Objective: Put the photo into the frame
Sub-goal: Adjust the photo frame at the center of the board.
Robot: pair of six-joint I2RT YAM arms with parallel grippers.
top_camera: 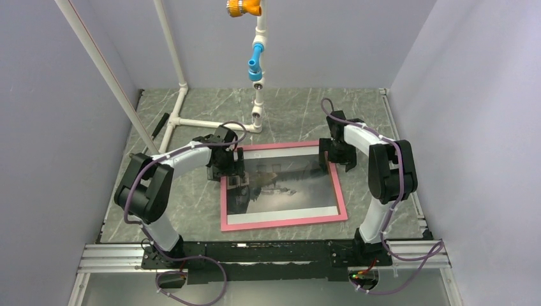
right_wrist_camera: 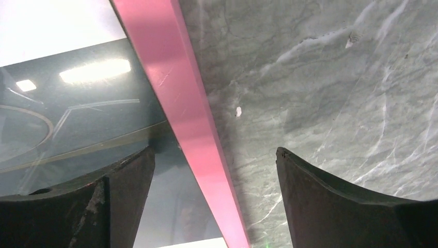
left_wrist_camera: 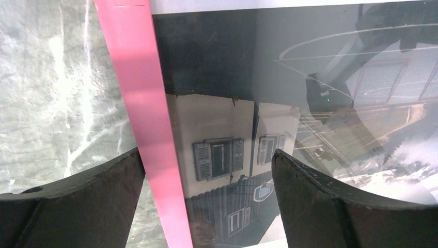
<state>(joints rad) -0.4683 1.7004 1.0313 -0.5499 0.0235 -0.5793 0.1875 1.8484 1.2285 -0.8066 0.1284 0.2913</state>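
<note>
The pink frame (top_camera: 285, 222) lies flat, face up, on the marble table. The photo (top_camera: 290, 185) of a white house sits inside it behind the clear pane, with its white margin showing. My left gripper (top_camera: 231, 167) is open and hovers over the frame's left rail (left_wrist_camera: 150, 129), one finger on each side; the house shows in the left wrist view (left_wrist_camera: 217, 155). My right gripper (top_camera: 338, 156) is open and straddles the frame's right rail (right_wrist_camera: 191, 119) near the far right corner. The pane (right_wrist_camera: 77, 113) reflects the ceiling lights.
A white pipe stand (top_camera: 191, 121) with blue and orange fittings (top_camera: 255, 64) stands at the back of the table (top_camera: 191, 204). Grey walls close in both sides. A metal rail (top_camera: 268, 254) carries both arm bases at the near edge.
</note>
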